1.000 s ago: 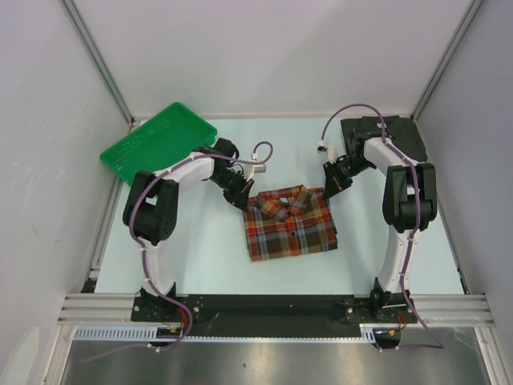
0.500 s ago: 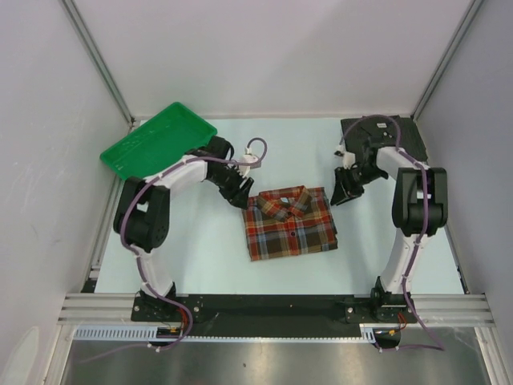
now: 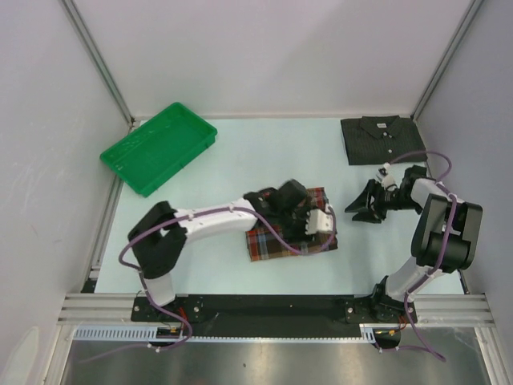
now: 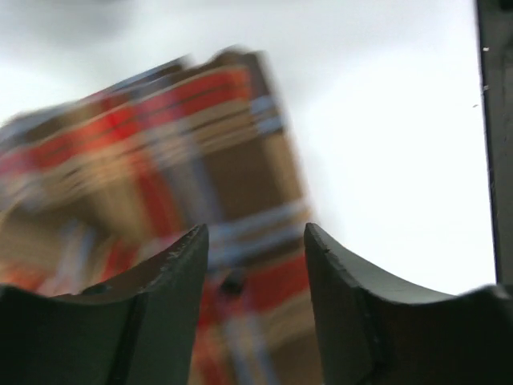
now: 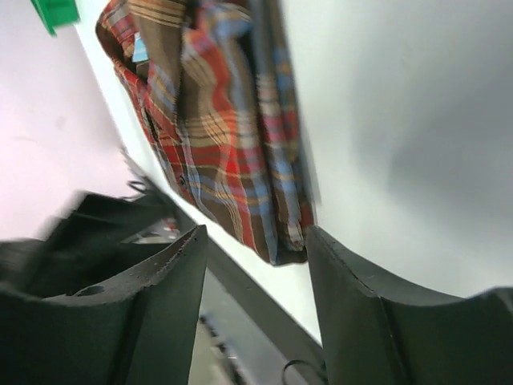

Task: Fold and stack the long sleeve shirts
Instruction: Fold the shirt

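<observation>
Here's the left arm: white shell links, chunky black joint housings, and a purple cable trailing along its lower-left side. At the right of the frame, the right arm wears the same white-and-black livery, with its own purple cable at the top. Both end in black bases on a black rail at the bottom. Up close, the left gripper shows 2 matte dark fingers with curved inner edges, and the right gripper looks identical.
</observation>
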`<state>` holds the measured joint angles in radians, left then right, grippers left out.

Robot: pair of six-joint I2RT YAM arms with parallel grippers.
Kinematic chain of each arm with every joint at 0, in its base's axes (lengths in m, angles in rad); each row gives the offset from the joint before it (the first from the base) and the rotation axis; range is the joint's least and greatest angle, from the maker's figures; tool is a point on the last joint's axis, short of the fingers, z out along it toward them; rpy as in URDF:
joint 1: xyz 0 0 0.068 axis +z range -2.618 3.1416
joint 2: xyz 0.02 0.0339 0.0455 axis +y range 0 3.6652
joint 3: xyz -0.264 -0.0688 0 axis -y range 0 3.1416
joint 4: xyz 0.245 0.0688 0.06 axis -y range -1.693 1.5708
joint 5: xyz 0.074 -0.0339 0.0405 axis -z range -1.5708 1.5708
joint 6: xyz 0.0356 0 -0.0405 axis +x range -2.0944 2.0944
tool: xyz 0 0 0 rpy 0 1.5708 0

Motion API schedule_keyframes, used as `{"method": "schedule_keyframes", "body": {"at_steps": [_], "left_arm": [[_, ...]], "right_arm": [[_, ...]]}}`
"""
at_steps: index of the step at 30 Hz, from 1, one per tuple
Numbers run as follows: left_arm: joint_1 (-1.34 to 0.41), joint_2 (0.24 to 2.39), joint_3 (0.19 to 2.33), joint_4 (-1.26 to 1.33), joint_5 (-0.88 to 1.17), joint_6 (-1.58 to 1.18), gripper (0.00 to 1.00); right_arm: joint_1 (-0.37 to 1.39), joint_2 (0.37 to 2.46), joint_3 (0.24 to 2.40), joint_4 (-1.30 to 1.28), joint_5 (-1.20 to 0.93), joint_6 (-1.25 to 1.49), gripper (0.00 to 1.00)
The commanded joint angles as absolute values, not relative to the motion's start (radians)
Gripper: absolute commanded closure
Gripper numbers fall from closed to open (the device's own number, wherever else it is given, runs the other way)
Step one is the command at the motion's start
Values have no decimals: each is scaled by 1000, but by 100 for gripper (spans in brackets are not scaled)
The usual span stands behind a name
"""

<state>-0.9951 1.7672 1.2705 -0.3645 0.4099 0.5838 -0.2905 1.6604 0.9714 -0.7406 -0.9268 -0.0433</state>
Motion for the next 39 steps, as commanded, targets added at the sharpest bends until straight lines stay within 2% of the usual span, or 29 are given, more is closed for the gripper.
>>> {"method": "schedule_keyframes", "body": {"at_steps": [1,6,9,12,13,18,20,24,31,39], "left_arm": [[-1077,1862,1330,-258,364,607,47],[-1178,1972,1391,-247,318,620,50],[-1190,1980,1411,-262,313,595,52],[-1163,1881,1365,-276,351,531,48],[-1152,1800,1330,-290,406,509,44],[-942,1619,1200,-464,714,321,40],[-825,1600,1163,-506,891,261,38],[-735,1666,1094,-584,1052,241,38],[-643,1842,991,-479,1045,135,39],[-491,1921,962,-523,959,166,39]], "right_arm": [[-351,1670,916,-712,-997,35,44],[-390,1658,894,-732,-986,23,47],[-388,1649,881,-768,-1014,2,55],[-358,1634,862,-820,-1095,-93,64],[-339,1631,862,-834,-1126,-130,66],[-172,1637,914,-951,-1239,-260,67],[-79,1647,916,-957,-1247,-287,67],[-3,1744,913,-881,-1207,-220,67],[-100,2018,911,-841,-1091,-132,71],[-95,1980,879,-805,-904,-11,66]]}}
